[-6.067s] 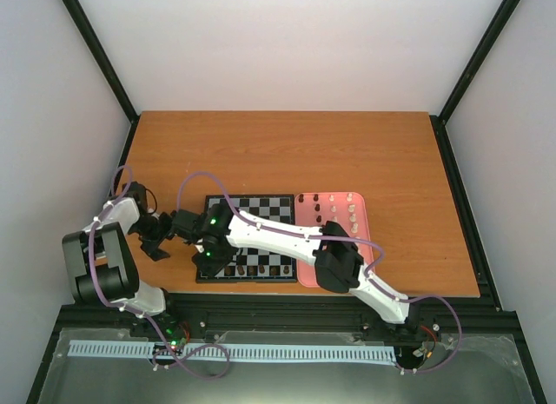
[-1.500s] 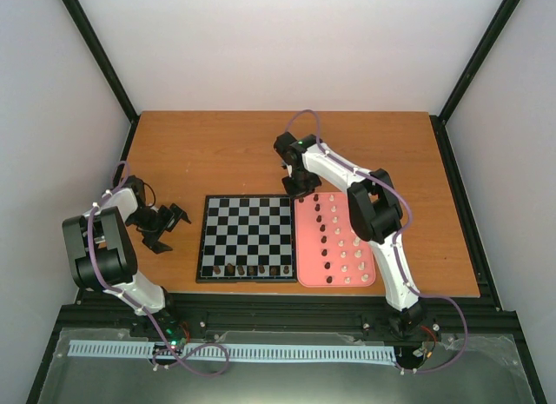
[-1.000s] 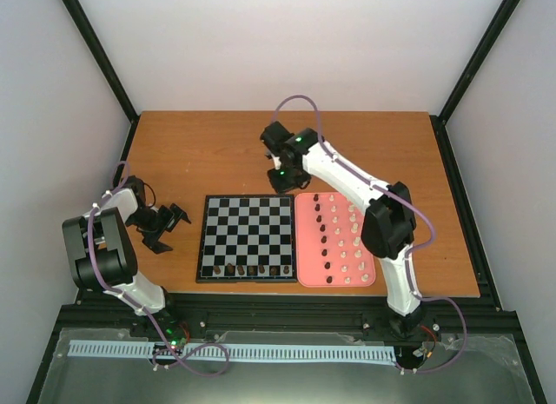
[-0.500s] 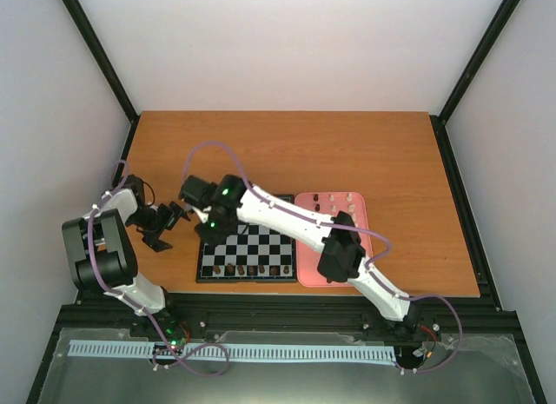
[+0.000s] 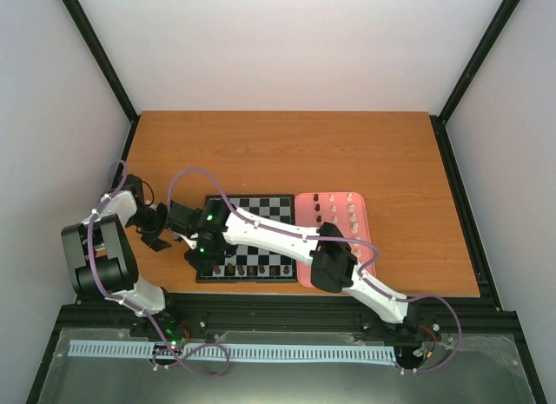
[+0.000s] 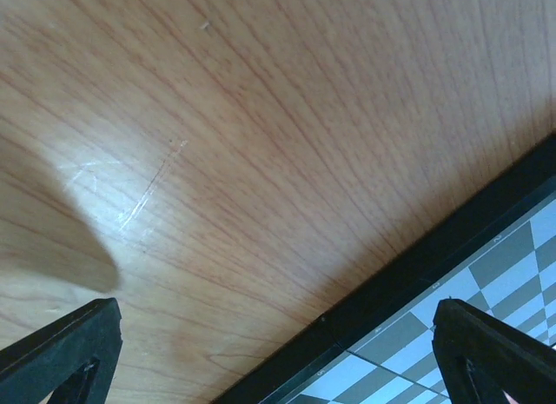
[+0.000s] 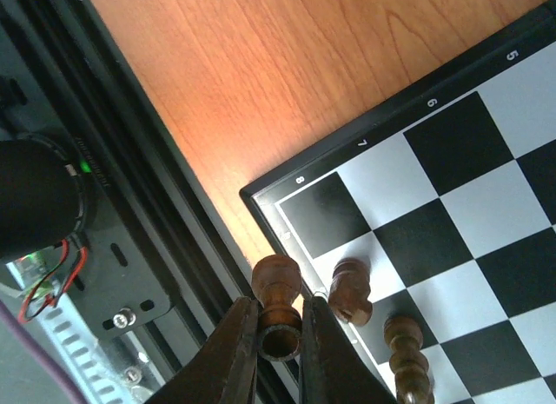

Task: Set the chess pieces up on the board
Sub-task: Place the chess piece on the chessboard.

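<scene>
My right gripper (image 7: 280, 321) is shut on a dark brown chess piece (image 7: 278, 287), its round head pointing away from the camera. It hangs over the near-left corner of the board (image 7: 452, 195), just off the corner square. Two more dark pieces (image 7: 350, 291) stand beside it on the near row. From above, the right arm reaches across the board (image 5: 269, 202) to that corner (image 5: 198, 252). My left gripper (image 6: 276, 334) is open and empty over the wood, just left of the board's edge (image 6: 486, 274).
The pink tray (image 5: 363, 221) right of the board holds cream pieces (image 5: 347, 215) and dark pieces (image 5: 319, 215). A row of dark pieces (image 5: 252, 269) stands along the board's near edge. The black table frame (image 7: 104, 161) runs close to the held piece.
The right arm has swung from beyond the tray's far end, over the board, to its near-left corner, still shut. The left arm has barely moved.
</scene>
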{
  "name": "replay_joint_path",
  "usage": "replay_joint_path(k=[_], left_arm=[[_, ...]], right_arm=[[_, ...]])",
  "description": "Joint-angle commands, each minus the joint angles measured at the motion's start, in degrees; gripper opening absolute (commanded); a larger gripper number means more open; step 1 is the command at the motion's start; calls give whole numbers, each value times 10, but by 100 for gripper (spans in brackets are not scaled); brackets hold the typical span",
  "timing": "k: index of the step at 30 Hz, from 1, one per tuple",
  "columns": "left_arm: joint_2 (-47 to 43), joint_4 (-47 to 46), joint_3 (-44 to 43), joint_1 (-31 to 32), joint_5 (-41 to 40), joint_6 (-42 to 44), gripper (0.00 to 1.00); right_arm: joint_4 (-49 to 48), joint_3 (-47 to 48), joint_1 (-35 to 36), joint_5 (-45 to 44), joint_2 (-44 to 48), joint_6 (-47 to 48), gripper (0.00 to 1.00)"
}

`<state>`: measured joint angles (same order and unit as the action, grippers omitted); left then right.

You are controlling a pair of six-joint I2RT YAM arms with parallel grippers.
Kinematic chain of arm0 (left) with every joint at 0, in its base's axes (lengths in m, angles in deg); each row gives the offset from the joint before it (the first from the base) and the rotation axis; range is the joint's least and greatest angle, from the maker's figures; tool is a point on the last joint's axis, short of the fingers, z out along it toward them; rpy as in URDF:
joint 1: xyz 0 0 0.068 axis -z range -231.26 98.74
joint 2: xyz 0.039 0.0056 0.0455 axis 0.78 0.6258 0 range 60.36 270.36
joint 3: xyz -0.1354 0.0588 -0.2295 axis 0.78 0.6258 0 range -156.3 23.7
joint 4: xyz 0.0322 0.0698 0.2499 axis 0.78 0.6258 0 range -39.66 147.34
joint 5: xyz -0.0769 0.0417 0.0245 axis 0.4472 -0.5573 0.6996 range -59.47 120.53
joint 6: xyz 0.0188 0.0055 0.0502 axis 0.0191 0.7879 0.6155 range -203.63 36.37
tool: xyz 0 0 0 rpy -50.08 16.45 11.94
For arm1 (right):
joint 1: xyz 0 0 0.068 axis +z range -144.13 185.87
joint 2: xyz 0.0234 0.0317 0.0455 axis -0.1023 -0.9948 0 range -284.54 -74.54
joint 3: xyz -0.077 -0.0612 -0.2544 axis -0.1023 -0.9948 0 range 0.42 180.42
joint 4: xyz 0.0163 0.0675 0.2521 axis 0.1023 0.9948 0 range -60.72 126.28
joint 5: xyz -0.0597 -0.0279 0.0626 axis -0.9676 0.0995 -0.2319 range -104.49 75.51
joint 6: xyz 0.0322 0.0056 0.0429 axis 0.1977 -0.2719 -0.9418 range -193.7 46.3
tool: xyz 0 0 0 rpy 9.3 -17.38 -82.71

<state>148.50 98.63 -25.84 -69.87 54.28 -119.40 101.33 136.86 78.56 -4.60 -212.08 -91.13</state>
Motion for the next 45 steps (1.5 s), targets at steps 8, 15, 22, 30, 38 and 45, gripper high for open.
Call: replay_joint_path(k=[8,15,22,30,38,45], left_arm=[[-16,-11,-1,-5,-2,-8,100],[-6,-13,-5,-4,7,-6,100],[-4,-13,-2,-5,5,-2,100],[-3,-14,-2,-5,5,-1,100],[-2,-16,-1,-5,7,-1,100],[2,-15,-3,-5,8,2,100]], right_arm=[[-7,23,3,-20,-58,-11,3],[-7,34,3,-22,-71,-8,3],[-1,43,2,-16,-79,-3,14],[7,43,2,-19,-81,2,16],[8,44,2,-20,-84,3,18],[1,45,1,-20,-78,11,31]])
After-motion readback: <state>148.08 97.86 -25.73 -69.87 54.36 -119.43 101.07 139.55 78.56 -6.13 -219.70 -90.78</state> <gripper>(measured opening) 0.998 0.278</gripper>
